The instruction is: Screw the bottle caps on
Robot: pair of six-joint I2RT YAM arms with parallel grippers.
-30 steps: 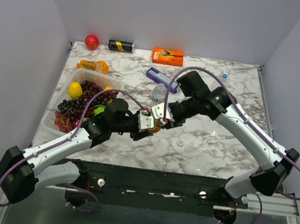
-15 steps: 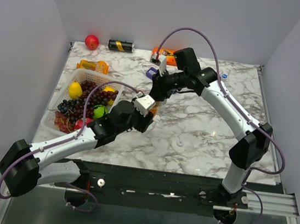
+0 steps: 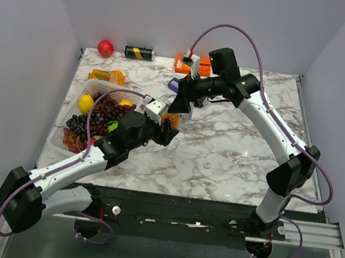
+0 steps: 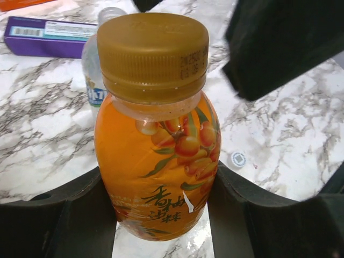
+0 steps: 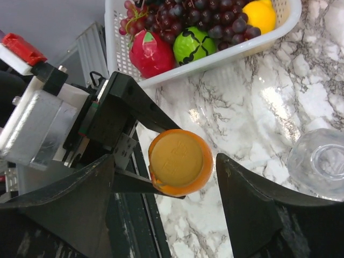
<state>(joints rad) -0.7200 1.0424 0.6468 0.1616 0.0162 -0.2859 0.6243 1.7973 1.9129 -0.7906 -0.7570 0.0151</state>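
Note:
My left gripper [image 4: 160, 174] is shut on the orange bottle [image 4: 158, 161], holding it upright by its lower body well above the marble. An orange cap [image 4: 153, 54] sits on the bottle's neck. My right gripper [image 5: 164, 161] hovers directly over that cap [image 5: 180, 161], open, with a gap between each finger and the cap. From above, both grippers meet near the table's middle, left gripper [image 3: 168, 128] below right gripper [image 3: 179, 107]. A clear bottle [image 5: 321, 164] with an open mouth stands just beyond. A whitish cap [image 3: 206, 165] lies loose on the table.
A white basket [image 3: 105, 86] of grapes and fruit stands at the left, close to my left arm. A purple box [image 4: 48, 35] lies behind the bottles. Along the back wall are a red fruit [image 3: 105, 48], a black can [image 3: 138, 53] and an orange box [image 3: 182, 63].
My left arm has carried the orange bottle a little toward the back wall. My right gripper has opened and let go of the cap.

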